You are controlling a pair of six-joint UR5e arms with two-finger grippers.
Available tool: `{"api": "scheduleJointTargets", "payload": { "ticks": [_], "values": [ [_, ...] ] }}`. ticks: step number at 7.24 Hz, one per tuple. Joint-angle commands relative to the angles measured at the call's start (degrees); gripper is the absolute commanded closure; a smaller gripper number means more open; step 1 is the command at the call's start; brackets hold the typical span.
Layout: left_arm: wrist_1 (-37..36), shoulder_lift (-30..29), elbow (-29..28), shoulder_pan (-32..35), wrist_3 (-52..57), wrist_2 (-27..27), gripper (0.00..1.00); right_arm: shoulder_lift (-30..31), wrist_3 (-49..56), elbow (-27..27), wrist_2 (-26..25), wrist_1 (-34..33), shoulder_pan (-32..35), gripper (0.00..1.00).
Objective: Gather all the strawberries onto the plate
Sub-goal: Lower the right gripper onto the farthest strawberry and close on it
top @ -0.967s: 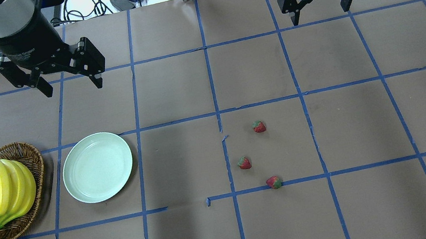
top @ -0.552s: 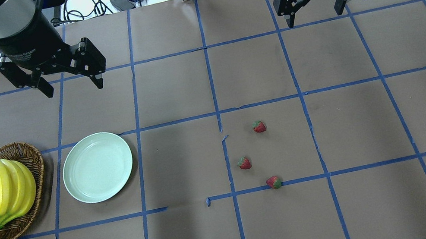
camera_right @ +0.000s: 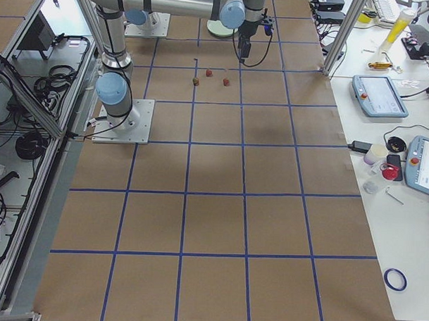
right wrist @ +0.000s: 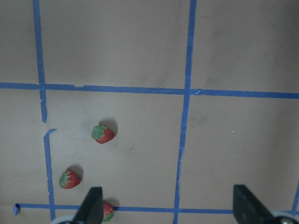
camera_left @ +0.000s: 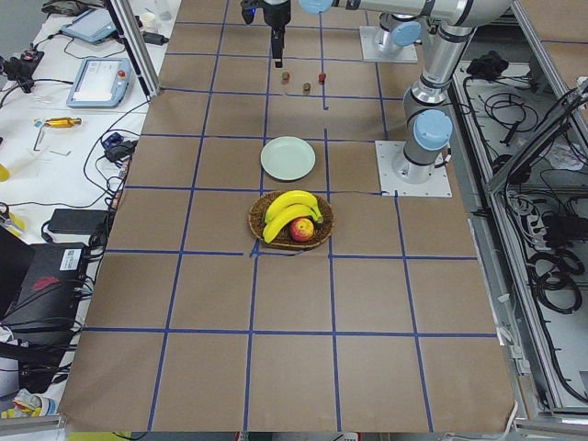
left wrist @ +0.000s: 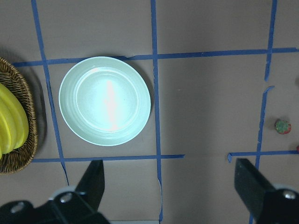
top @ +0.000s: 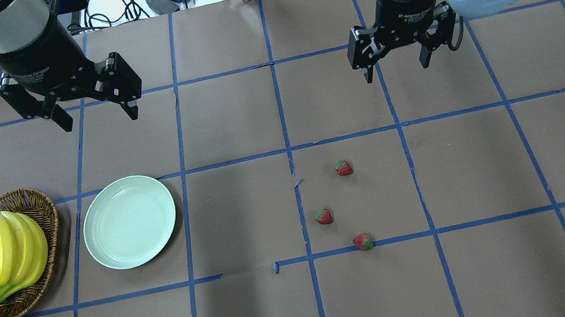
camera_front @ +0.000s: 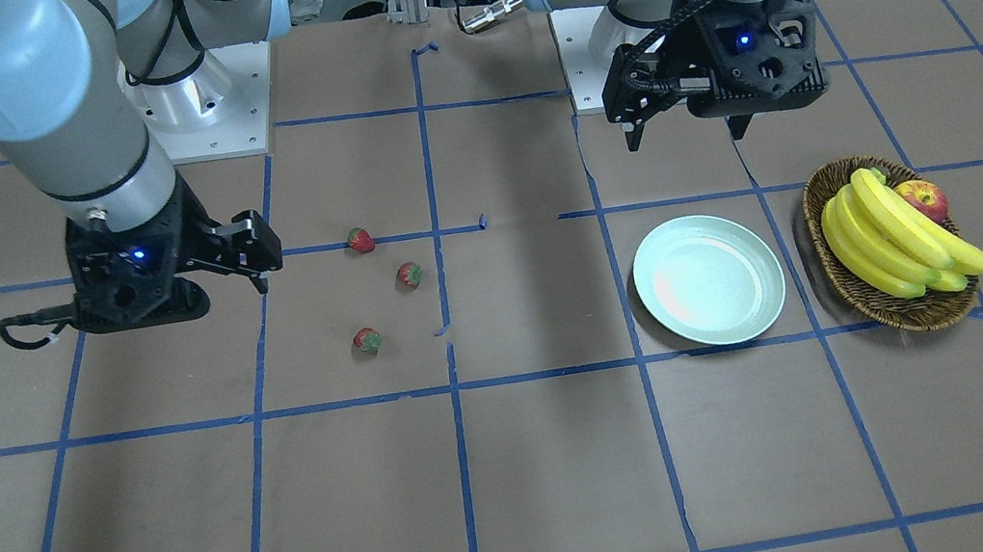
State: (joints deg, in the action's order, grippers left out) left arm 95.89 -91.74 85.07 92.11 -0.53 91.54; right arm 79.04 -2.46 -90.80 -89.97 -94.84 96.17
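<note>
brown paper table (top: pixel 263 313), blue tape grid (top: pixel 271 63), strawberries (top: pixel 323 216), cabled workbench (camera_left: pixel 46 170)

Left gripper (top: pixel 99 121), right gripper (top: pixel 396 71); jaws apart

Robot lab, my table (top: pixel 263 313) gridded in blue tape (top: pixel 280 106), cables (camera_left: pixel 549 234) alongside, control tablets (camera_right: pixel 377 96) on the bench (camera_right: pixel 409 231)

Overhead and front cameras look down from opposite sides; the closer left wrist camera shares their plate (left wrist: pixel 104 100).
</note>
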Motion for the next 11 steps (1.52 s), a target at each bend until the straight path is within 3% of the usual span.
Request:
{"api": "scheduleJointTargets", "payload": {
  "ticks": [1, 3, 5, 8, 11],
  "values": [
    [0.00, 0.16, 0.71, 0.00, 0.00, 0.05, 0.00, -2.39, -5.15, -9.96, -0.20, -11.96, 5.67, 0.04],
    [0.00, 0.16, 0.79, 0.00, 0.00, -0.22, 0.00, -5.46, -8.09, -19.37, -4.92, -24.99, 7.71, 0.07],
    [0.00, 0.16, 0.88, 0.00, 0.00, -0.22, 0.00, -8.36, -8.35, -22.14, -4.87, -33.71, 7.72, 0.10],
    [0.00, 0.16, 0.88, 0.00, 0.00, -0.31, 0.00, -9.42, -14.31, -21.17, -0.76, -39.78, 7.80, 0.10],
    [0.00, 0.07, 0.88, 0.00, 0.00, -0.31, 0.00, -10.66, -14.68, -23.63, -1.61, -40.16, 9.39, 0.17]
  ]
}}
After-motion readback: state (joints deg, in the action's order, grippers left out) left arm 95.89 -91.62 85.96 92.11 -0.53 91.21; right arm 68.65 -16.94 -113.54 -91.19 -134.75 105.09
